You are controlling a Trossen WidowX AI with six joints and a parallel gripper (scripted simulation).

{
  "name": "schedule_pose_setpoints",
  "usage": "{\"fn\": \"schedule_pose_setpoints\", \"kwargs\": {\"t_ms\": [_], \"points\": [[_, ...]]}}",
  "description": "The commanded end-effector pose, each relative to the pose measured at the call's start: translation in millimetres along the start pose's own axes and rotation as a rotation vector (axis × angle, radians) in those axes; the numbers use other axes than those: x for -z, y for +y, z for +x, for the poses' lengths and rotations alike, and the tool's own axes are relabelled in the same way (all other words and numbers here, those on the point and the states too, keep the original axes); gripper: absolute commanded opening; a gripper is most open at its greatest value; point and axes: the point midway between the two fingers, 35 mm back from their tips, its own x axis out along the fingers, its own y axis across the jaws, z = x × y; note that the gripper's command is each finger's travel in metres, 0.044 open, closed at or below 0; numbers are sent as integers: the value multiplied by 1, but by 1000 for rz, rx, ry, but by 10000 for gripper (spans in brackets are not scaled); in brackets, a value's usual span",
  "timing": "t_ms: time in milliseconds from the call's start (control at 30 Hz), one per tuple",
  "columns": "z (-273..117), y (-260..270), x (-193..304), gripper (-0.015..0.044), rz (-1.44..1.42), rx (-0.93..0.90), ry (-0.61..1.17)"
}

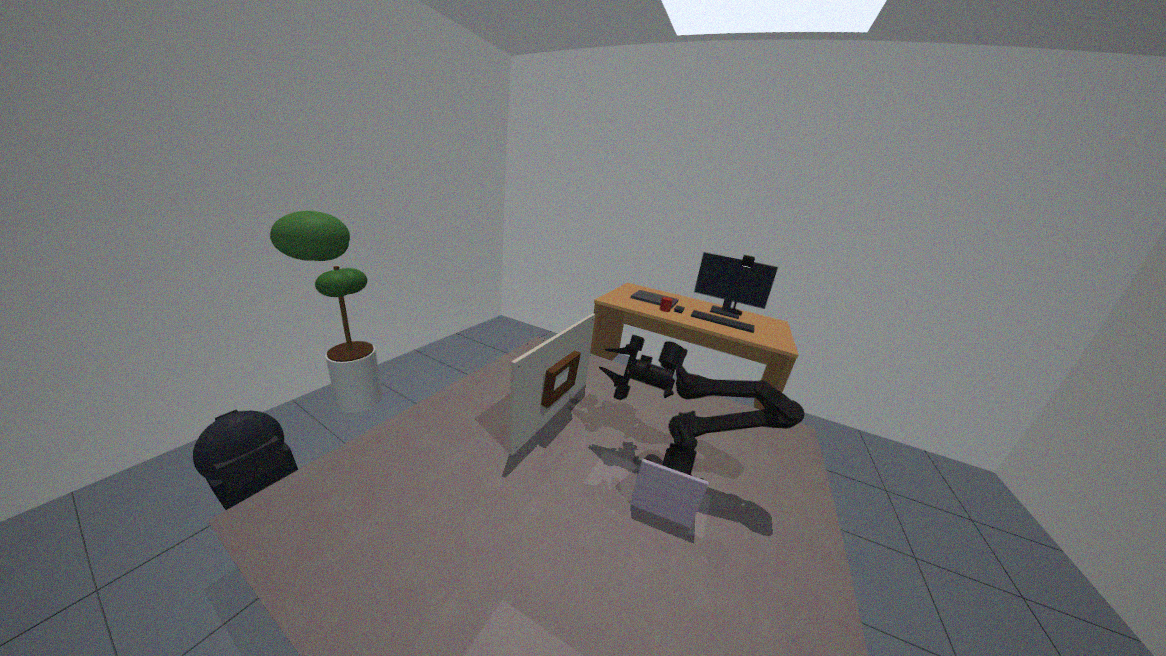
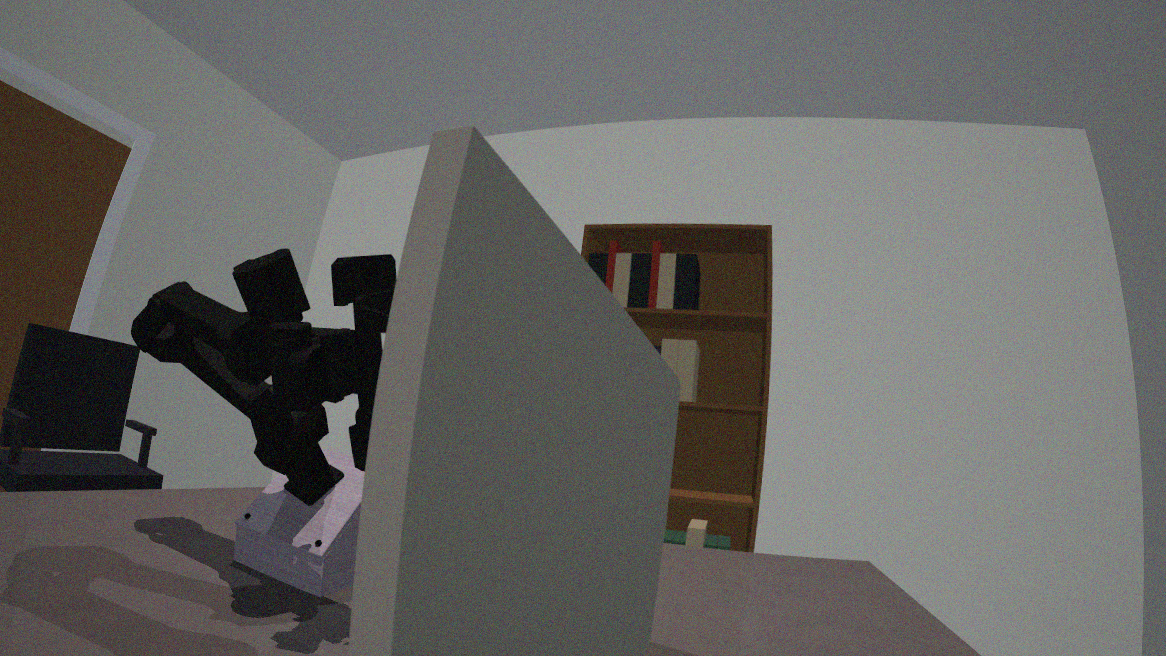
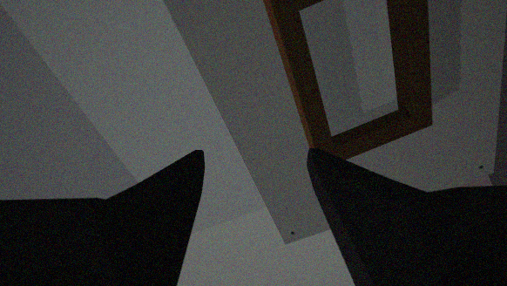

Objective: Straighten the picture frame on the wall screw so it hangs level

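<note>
The brown picture frame (image 1: pixel 549 390) (image 3: pixel 414 65) hangs on the face of the upright pale board (image 1: pixel 525 399) (image 2: pixel 530 407) (image 3: pixel 253 109). Its edges look close to parallel with the board's edges. From these slanted views I cannot tell whether a small tilt is left. The screw and notched strip are hidden. My gripper (image 1: pixel 603 359) (image 3: pixel 256 157) is open and empty, in front of the board and clear of the frame. In the wrist view the frame lies up and to the right of the gap between the fingers. In the exterior view the board hides the frame.
The pale lilac block (image 1: pixel 668 493) (image 2: pixel 277 554) stands by the arm's base on the brownish table top (image 1: pixel 456 530). A desk (image 1: pixel 693 334) with a monitor (image 1: pixel 735 279) is behind the arm. A potted plant (image 1: pixel 354 383) and black bin (image 1: pixel 244 456) are at left.
</note>
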Motion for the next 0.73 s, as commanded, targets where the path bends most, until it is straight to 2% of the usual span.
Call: {"fn": "schedule_pose_setpoints", "kwargs": {"t_ms": [0,700], "points": [[-1,1,0,260,5,0,-2],[-4,3,-1,260,23,1,-7]]}}
